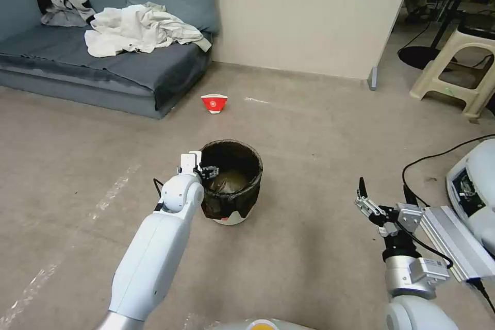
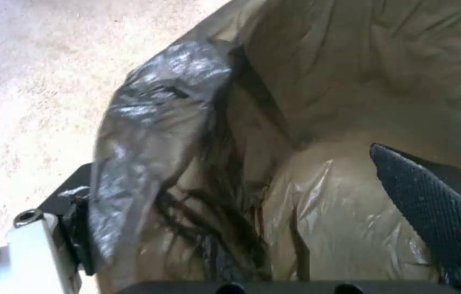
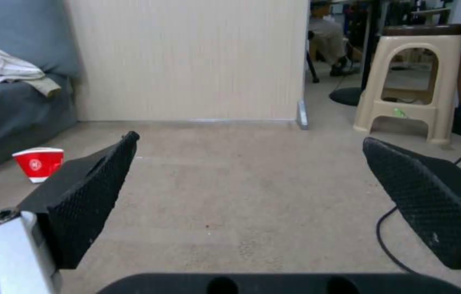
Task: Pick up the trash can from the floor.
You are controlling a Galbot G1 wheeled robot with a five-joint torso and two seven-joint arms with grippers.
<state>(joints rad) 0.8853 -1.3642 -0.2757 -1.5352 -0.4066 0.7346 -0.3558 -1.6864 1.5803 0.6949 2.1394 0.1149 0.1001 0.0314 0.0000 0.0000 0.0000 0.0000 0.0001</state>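
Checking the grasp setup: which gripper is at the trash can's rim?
The left gripper, straddling the bag-lined rim of the trash can. The right gripper hangs open over bare floor.

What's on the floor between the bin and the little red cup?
Nothing: in the head view, just bare floor lies between the trash can and the red cup.

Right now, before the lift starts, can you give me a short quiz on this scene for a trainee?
1. True or false: the left end effector straddles the rim of the trash can, with one finger inside the bag.
2. The right end effector is: A) shut on a cloth, B) open above bare floor, C) inside the trash can.
3. Fill in: the red-and-white paper cup stands on the floor close to the grey ____.

Key: 1 true; 2 B; 3 sofa.
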